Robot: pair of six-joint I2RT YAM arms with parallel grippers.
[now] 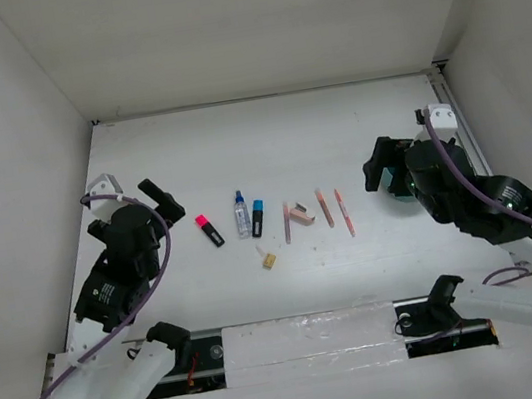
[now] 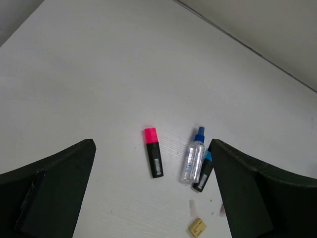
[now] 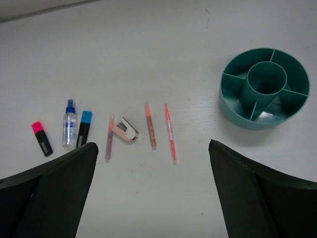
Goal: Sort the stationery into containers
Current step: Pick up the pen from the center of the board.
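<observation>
White tabletop (image 1: 268, 148): pink-capped marker (image 1: 210, 232) lies ahead of left pincer (image 1: 133, 190).

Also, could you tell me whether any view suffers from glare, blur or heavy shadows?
Top view: even light, faint shadows, sheen on the white strip at the near edge. Left wrist: pink marker sharp, own fingers dark and blurred. Right wrist: cup sharp, small glint inside one compartment.

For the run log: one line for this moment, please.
left gripper open, empty | right gripper open, empty | markers, bottle, pencils on table | teal cup looks empty
</observation>
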